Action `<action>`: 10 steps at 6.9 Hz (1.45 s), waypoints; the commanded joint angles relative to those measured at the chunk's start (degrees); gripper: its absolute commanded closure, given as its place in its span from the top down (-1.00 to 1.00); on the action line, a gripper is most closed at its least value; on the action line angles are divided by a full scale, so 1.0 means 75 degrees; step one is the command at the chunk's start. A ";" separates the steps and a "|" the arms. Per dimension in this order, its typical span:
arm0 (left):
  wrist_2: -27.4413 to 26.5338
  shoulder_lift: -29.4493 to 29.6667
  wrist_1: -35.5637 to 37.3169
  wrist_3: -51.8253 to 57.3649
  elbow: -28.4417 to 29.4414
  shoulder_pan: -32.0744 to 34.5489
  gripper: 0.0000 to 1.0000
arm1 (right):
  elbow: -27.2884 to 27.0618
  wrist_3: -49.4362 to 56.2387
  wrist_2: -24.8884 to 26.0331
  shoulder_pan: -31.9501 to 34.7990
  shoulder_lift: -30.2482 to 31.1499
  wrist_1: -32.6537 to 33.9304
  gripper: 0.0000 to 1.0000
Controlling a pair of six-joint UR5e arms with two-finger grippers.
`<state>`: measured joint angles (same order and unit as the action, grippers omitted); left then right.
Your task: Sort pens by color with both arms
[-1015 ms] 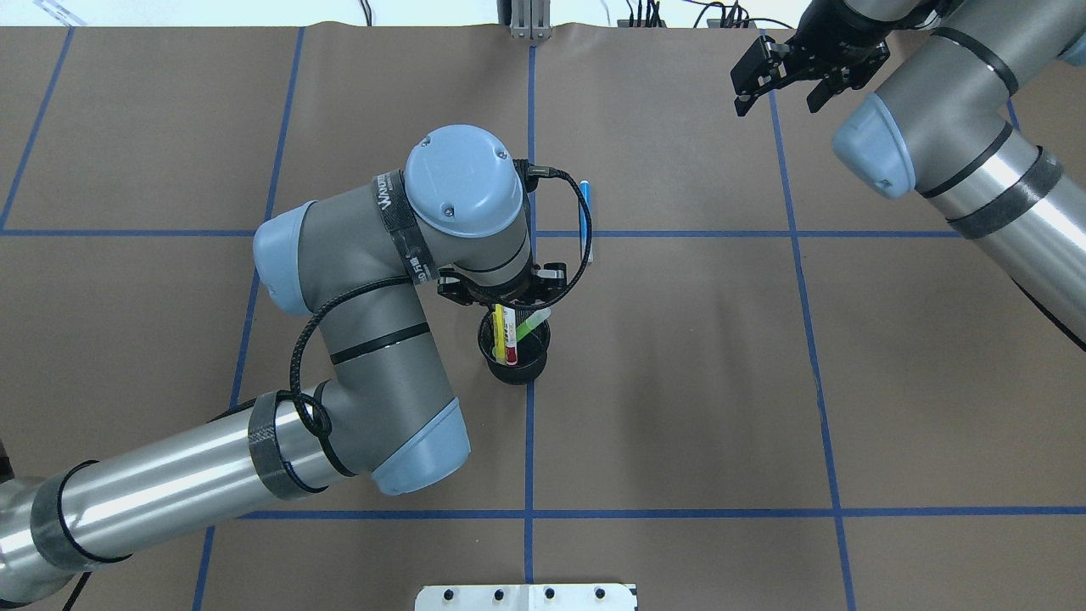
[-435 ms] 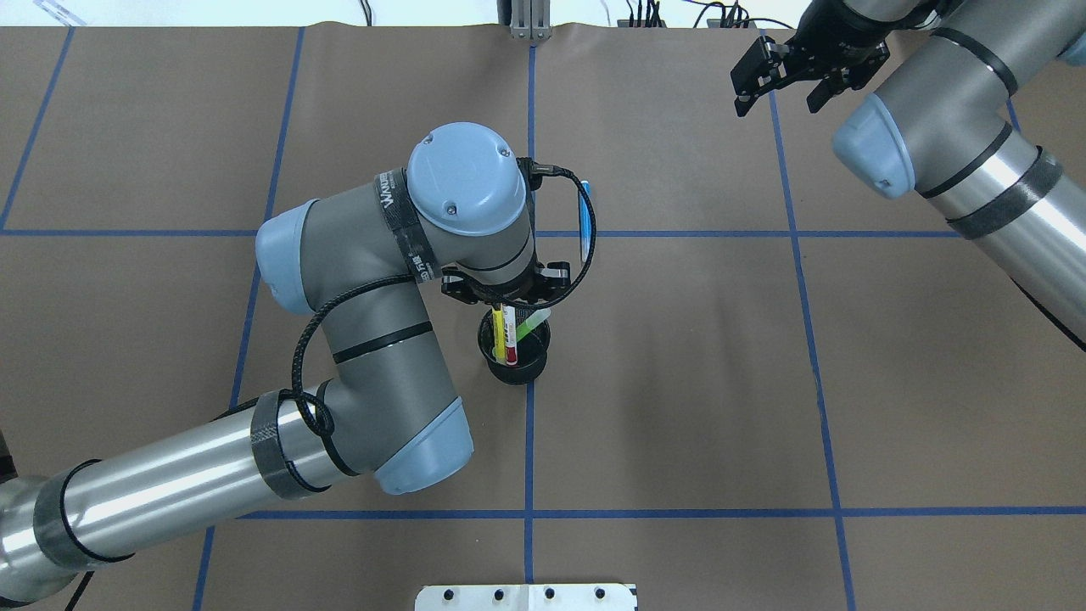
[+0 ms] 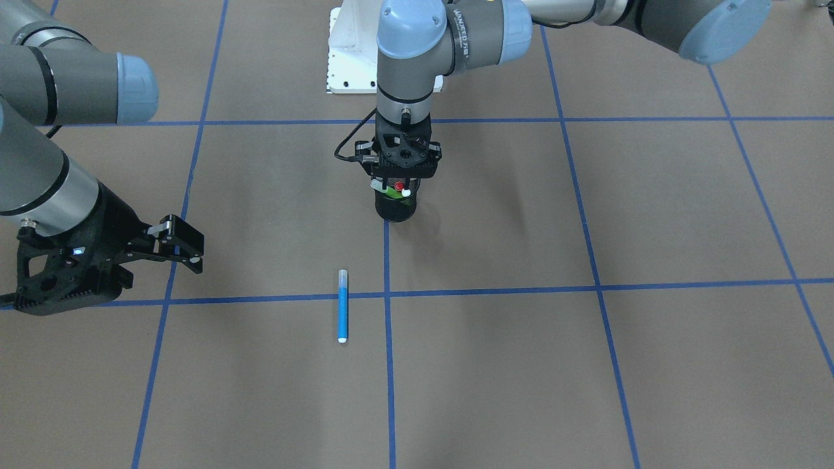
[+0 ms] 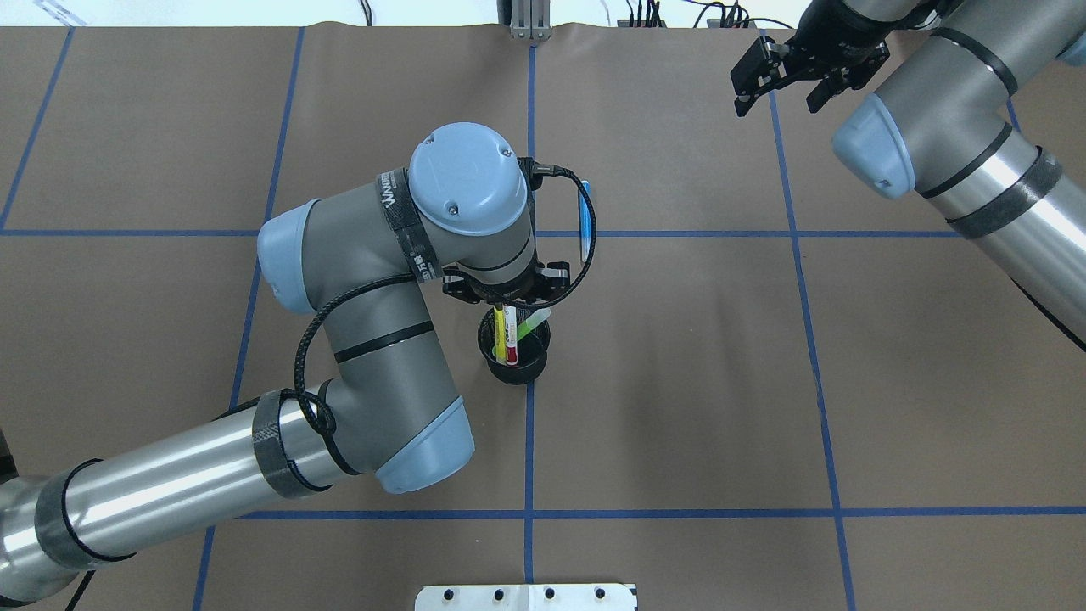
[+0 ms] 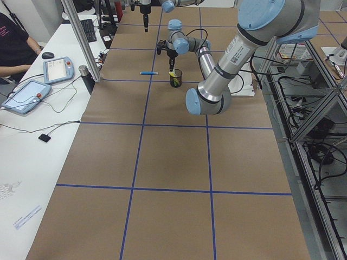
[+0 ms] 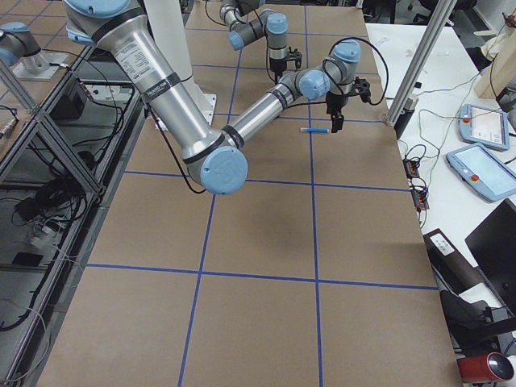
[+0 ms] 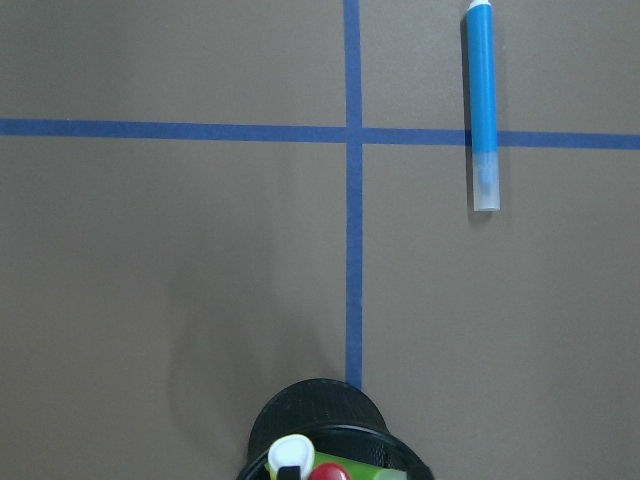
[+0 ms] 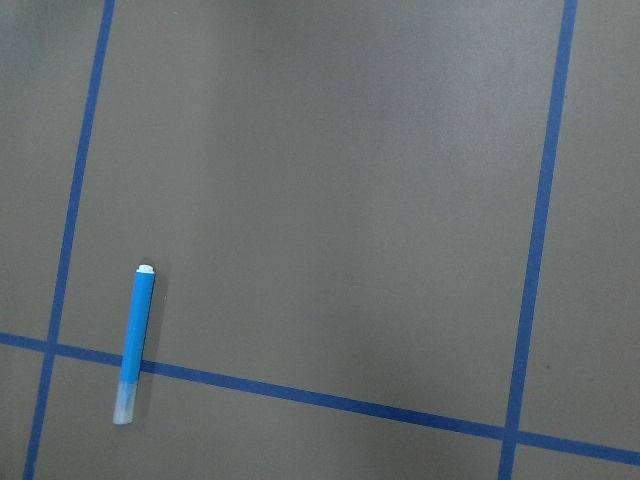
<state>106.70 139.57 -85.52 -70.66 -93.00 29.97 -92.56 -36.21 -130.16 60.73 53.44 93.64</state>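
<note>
A black mesh cup [image 4: 516, 365] stands on the centre line. In it are a yellow pen [image 4: 499, 335], a white pen with a red cap [image 4: 511, 335] and a green pen [image 4: 533, 324]. My left gripper [image 4: 506, 304] hangs straight down just above their tips, open, its links spread to both sides and mostly hidden under the wrist. The left wrist view shows the cup [image 7: 315, 420] and pen tips at its bottom edge. A blue pen [image 3: 343, 306] lies flat beyond the cup, across a tape line. My right gripper [image 4: 779, 106] hovers open and empty at the far right.
Brown paper with a grid of blue tape lines [image 4: 529, 441] covers the table. The white robot base plate [image 4: 526, 596] sits at the near edge. The left arm's black cable [image 4: 587, 233] loops over part of the blue pen in the overhead view.
My left wrist has stayed in place over the cup, and its cable still crosses the blue pen. The right gripper has not moved. The pens have not moved.
</note>
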 commanded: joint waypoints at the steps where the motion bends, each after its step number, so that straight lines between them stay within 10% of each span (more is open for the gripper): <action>1: -0.0001 0.0000 0.0000 0.0000 0.0025 0.0000 -0.22 | -0.0011 0.0000 0.0000 0.0000 0.0000 0.0007 0.98; 10: -0.0071 -0.0024 -0.0012 0.0000 0.0049 0.0000 -0.61 | 0.0001 0.0011 0.0023 -0.0023 0.0000 -0.0005 0.98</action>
<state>106.10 139.49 -85.67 -70.66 -92.38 29.97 -92.55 -36.15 -129.99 60.59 53.44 93.60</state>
